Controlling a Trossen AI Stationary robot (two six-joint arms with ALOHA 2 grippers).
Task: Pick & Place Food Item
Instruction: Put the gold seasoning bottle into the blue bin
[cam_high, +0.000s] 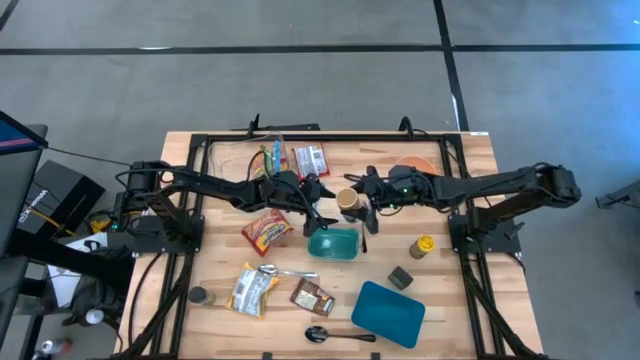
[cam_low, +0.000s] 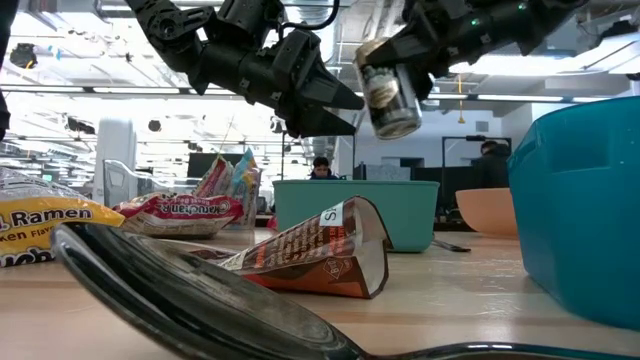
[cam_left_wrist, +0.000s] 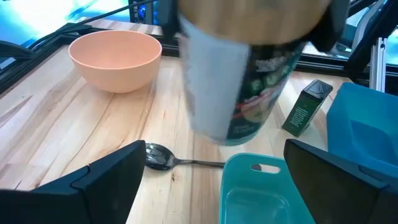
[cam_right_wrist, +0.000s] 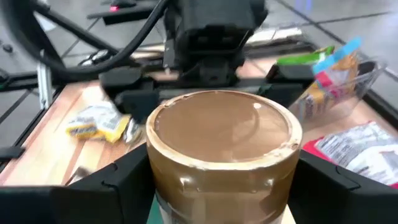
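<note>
Roughly halfway: high view, frame centre, right gripper (cam_high: 352, 203) clamps the brown-lidded cup w/ printed label (cam_high: 347, 200) above the teal plastic container (cam_high: 333, 243); low view, cup airborne at top centre, drop pending; left wrist view, left gripper (cam_left_wrist: 217, 180) wide apart, empty.

"ramen" on the yellow noodle packet (cam_low: 40, 232), "Maruchan" on the red one

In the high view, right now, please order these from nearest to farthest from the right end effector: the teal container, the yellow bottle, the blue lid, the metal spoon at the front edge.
Measured from the right end effector, which holds the cup:
1. Teal container, just below it, mid-table.
2. Yellow bottle, on the right side.
3. Blue lid, front right.
4. Metal spoon, at the front edge.
</note>
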